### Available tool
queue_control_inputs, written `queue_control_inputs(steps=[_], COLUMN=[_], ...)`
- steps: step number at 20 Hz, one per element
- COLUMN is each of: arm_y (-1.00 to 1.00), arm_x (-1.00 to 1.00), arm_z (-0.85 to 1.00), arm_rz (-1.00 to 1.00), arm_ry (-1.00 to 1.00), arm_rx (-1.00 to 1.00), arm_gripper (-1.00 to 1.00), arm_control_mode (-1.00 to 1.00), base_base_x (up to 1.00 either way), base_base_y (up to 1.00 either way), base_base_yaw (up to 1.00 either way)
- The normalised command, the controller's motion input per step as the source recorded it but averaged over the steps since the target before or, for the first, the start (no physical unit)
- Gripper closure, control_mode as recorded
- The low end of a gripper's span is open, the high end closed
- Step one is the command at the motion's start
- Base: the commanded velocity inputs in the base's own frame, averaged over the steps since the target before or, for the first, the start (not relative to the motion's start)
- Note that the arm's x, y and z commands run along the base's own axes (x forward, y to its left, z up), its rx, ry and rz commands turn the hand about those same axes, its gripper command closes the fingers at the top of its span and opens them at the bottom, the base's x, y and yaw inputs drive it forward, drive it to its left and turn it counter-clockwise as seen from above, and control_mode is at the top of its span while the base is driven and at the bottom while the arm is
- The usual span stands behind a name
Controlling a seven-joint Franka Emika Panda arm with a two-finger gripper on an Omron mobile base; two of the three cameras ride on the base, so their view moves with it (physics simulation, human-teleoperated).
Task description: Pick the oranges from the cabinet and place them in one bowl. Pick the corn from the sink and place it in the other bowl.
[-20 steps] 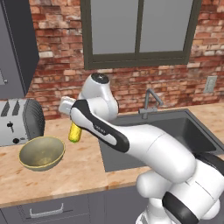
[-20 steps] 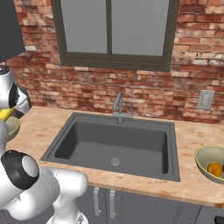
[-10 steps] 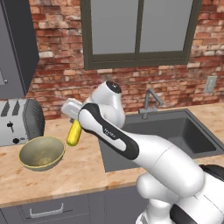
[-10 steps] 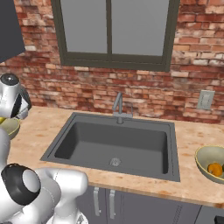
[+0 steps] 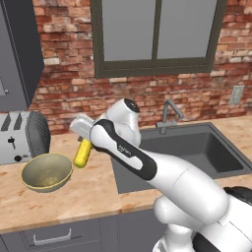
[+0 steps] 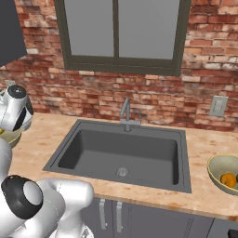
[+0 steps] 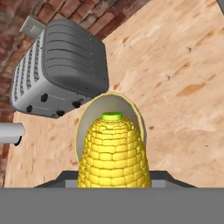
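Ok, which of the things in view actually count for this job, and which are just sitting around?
Job:
- corn, held in the shut tool
- empty bowl by the toaster
- sink
- other bowl on the right, with an orange in it
- cabinet

Just there:
- toaster
- faucet
- window
- wall outlet
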Motion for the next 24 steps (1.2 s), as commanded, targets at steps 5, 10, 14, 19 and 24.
queue_control_inputs(steps=[5,10,14,19,24], arm_y=[0.25,0.31,0.28,0.19,0.22], arm_x=[0.0,0.03,0.04,0.03,0.0], arm_z=[0.03,-0.01,-0.01,0.0,0.0], arm_rz=[0.0,0.0,0.0,0.0,0.0], arm_ry=[0.05,0.0,0.0,0.0,0.0], arm_rx=[-0.02,-0.08,-0.09,-0.08,-0.02], arm_gripper=[1.0,1.0,1.0,1.0,1.0], arm_control_mode=[-1.0,-1.0,-1.0,-1.0,-1.0], base_base_x=[0.0,0.0,0.0,0.0,0.0], base_base_y=[0.0,0.0,0.0,0.0,0.0], base_base_yaw=[0.0,0.0,0.0,0.0,0.0])
